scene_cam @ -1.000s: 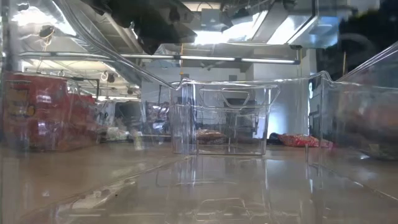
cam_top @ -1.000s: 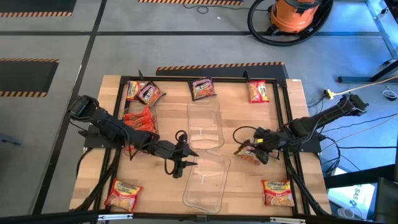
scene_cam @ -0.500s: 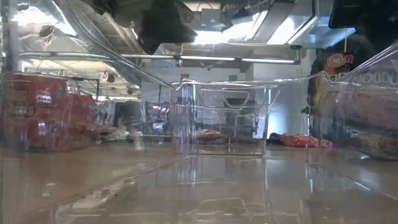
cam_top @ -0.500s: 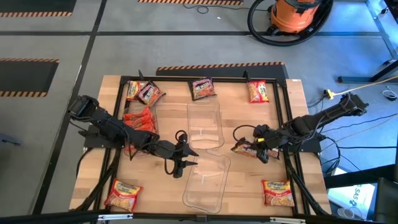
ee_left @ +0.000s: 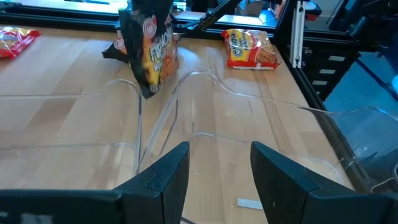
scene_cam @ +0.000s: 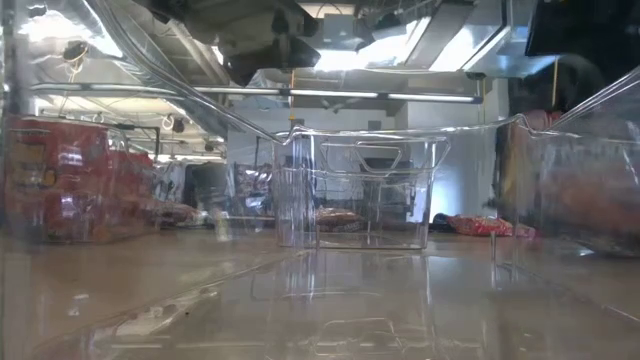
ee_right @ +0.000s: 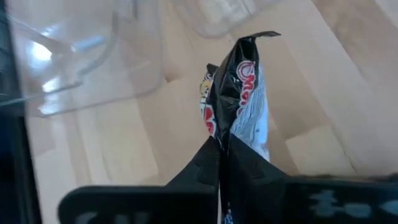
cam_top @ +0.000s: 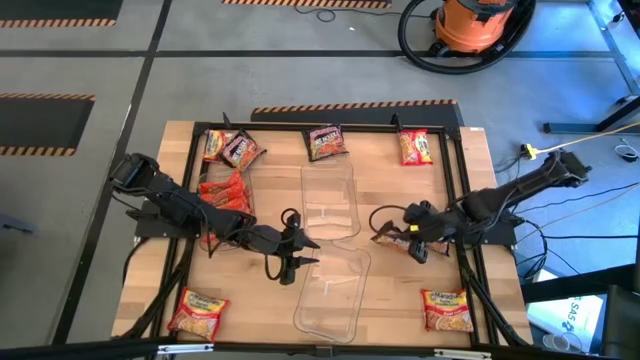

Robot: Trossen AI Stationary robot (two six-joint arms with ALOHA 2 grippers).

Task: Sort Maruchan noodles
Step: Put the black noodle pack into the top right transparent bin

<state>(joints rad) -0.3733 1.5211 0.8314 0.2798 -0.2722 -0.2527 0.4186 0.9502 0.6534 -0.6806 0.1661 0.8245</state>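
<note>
Right now the right claw (cam_top: pixel 396 233) is clamped on a dark noodle packet (cam_top: pixel 388 234), lifted off the tabletop (cam_top: pixel 390 185) just right of the 2 clear bins. In the right wrist view that packet (ee_right: pixel 235 93) hangs pinched edge-on between the closed fingers (ee_right: pixel 205 165), long axis running straight out from the claw, far end crumpled. The left wrist view catches the same packet (ee_left: pixel 149 46) dangling upright above the wood, beyond the bin walls.

Both bins look empty: the far bin (cam_top: pixel 329 203) sits mid-tabletop, the near bin (cam_top: pixel 334 293) overlaps its near end, tilted slightly.

The left claw (cam_top: pixel 300 253) hovers at the left side of the near bin, fingers (ee_left: pixel 163 177) spread apart and holding nothing.

Other packets stay scattered. 2 lie overlapping at the far left corner (cam_top: pixel 229 148), 1 dark packet at the far middle (cam_top: pixel 326 141), 1 red-and-yellow at the far right (cam_top: pixel 415 147), long axis pointing away. A red cluster (cam_top: pixel 221 190) sits under the left arm. Near corners hold 1 each: left (cam_top: pixel 198 311), right (cam_top: pixel 447 308).
</note>
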